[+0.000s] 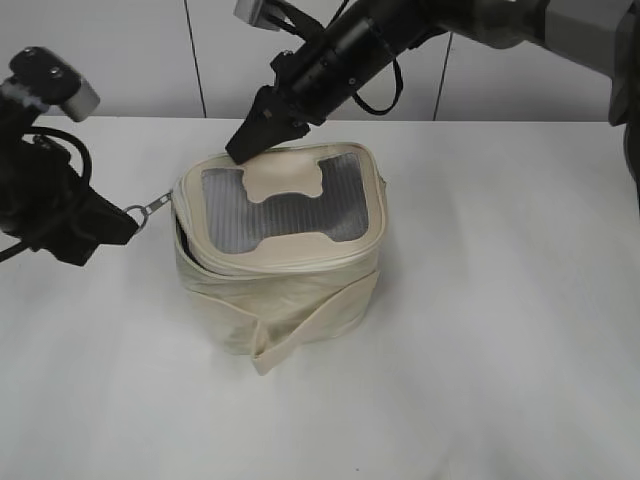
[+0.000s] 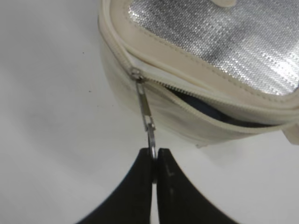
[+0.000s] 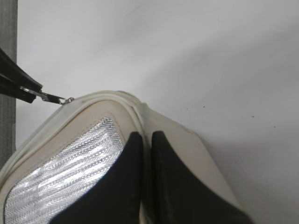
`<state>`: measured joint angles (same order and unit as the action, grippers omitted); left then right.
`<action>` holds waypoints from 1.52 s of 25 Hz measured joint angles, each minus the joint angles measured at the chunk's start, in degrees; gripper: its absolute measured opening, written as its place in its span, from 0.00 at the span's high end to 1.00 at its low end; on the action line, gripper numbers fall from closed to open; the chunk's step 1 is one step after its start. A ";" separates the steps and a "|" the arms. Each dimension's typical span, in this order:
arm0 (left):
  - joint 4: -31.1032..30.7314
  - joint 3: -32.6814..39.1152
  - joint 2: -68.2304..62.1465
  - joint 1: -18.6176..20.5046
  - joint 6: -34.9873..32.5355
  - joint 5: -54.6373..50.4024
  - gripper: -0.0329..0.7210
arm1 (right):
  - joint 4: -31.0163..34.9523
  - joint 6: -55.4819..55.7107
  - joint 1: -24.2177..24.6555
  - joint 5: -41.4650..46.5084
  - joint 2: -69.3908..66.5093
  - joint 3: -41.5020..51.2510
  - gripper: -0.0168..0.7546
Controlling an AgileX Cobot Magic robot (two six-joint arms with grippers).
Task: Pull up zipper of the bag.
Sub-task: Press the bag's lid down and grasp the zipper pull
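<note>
Pointing: zipper (image 2: pixel 141 95) pull stretches straight out from the bag's (image 1: pixel 290 290) left corner toward the left end effector (image 1: pixel 118 222), running sideways across the exterior view.
Surface: plain white desk (image 1: pixel 480 350), white panelled wall (image 1: pixel 120 50) behind.
Bag: upright mid-desk, top seam gaping along its front.
Left end effector: clamped on the pull's ring, just beside the bag.
Right end effector (image 1: pixel 250 138): tips pinched on the bag's rear rim.
</note>
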<state>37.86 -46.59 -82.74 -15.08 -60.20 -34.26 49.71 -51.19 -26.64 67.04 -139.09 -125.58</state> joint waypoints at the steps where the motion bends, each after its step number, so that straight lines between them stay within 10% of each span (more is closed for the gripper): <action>1: 0.52 1.17 1.52 -0.04 0.00 0.17 0.97 | 0.14 0.37 -0.16 0.24 0.00 0.00 0.94; 14: 5.85 3.63 1.69 -0.04 0.00 4.95 0.97 | -0.71 1.24 -0.13 0.66 0.00 0.05 0.94; 24: 6.10 -12.84 -12.80 -0.04 1.07 1.75 0.97 | -2.50 5.15 0.50 -0.11 0.00 -0.06 0.93; 31: 4.89 -12.93 -12.92 -0.04 1.17 -0.73 0.97 | 0.44 -2.73 0.78 -2.01 0.00 -0.50 0.43; 38: 2.83 -13.29 -12.92 -0.04 2.17 -2.09 0.97 | 6.25 -7.93 0.72 -0.73 -0.07 -0.50 0.39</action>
<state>40.69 -59.88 -95.66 -15.11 -58.04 -36.36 55.97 -59.13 -25.92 66.31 -139.15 -126.08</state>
